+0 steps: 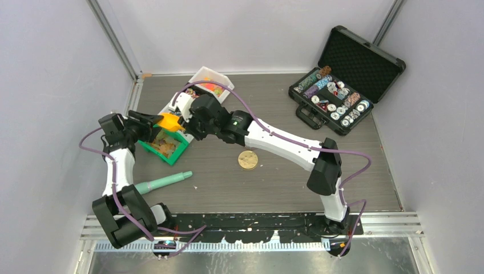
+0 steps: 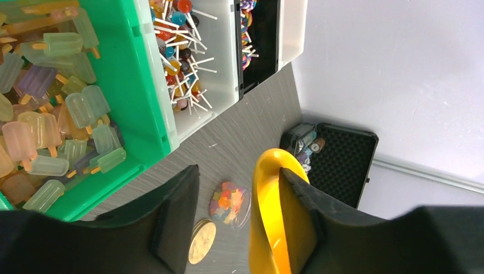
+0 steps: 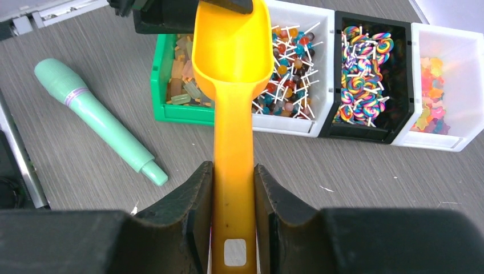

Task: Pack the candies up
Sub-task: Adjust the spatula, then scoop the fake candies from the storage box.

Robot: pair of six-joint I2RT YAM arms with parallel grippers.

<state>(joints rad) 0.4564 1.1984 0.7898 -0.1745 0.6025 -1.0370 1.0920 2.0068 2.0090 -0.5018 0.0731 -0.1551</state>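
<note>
Orange plastic sat at the centre: the orange scoop [image 3: 231, 63] had its handle clenched between the fingers of the right gripper [image 3: 233, 174], and its bowl hung over the rim where the green bin [image 3: 155, 74] met the next bin. The left gripper [image 2: 238, 171] stood at the bowl's tip with its jaws released and spread. One finger was just beside the bowl's edge and the other was clear of it.

Four bins in a row at the far left held the sweets: popsicle-shaped candies [image 2: 51, 114] in the green one, then stick lollipops [image 3: 288, 74], swirl lollipops [image 3: 362, 74] and orange-red-yellow gummies [image 3: 434, 97].

The table [image 1: 285, 188] lay open through its middle and near right, with only a gold disc [image 1: 247, 159] and a clear jar of gummies there. A mint-green microphone [image 1: 162, 181] lay near left, beside the green bin's near edge. The open poker-chip case [image 1: 342, 85] sat far right, well apart.
</note>
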